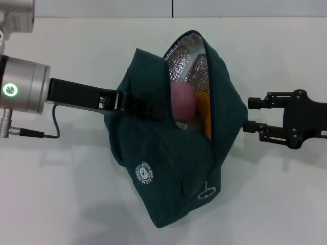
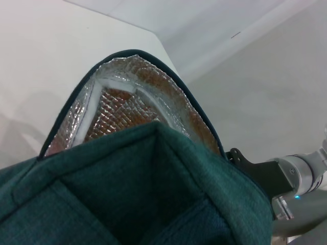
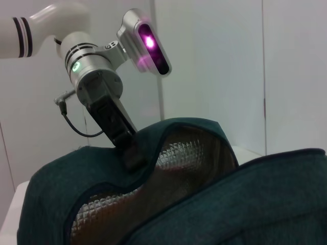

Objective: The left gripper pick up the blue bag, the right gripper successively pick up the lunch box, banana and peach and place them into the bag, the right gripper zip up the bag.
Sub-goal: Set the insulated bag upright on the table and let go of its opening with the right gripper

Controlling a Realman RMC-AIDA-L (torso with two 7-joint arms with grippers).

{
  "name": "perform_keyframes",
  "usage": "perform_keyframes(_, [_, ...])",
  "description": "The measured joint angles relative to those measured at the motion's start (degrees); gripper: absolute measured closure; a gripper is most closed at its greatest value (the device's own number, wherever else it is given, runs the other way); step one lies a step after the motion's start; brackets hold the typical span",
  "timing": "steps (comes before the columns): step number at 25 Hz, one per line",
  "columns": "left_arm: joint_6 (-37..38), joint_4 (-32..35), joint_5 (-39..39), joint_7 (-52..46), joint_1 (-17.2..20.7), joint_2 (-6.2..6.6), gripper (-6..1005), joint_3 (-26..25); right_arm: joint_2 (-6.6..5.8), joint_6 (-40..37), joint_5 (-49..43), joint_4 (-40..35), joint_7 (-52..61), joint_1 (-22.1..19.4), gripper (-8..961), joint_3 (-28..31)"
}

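Blue bag (image 1: 168, 153) clamped in left tool (image 1: 134, 105), right tool (image 1: 250, 115) just beside.

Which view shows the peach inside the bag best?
The head view: the peach shows as a pink round shape through the blue bag's open mouth, against the foil lining. The left wrist view and right wrist view show only fabric and lining; no peach is visible in either.
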Motion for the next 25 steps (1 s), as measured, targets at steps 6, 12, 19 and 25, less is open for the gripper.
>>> perform_keyframes(6, [0.0, 0.0, 0.0, 0.0, 0.0, 0.00, 958, -0.2, -0.04, 1.7, -0.8, 0.0, 0.0, -0.1, 445, 0.0])
perform_keyframes(12, [0.0, 0.0, 0.0, 0.0, -0.2, 0.00, 958, -0.2, 0.11, 4.7, -1.6, 0.3, 0.0, 0.3, 445, -2.1])
perform_keyframes(19, [0.0, 0.0, 0.0, 0.0, -0.3, 0.00, 958, -0.2, 0.20, 5.1, -1.6, 0.0, -0.3, 1.1, 482, -3.6])
perform_keyframes(25, [-0.1, 0.0, 0.0, 0.0, 0.0, 0.00, 957, -0.2, 0.25, 4.3, -1.0, -0.9, -2.7, 0.3, 622, -3.8])
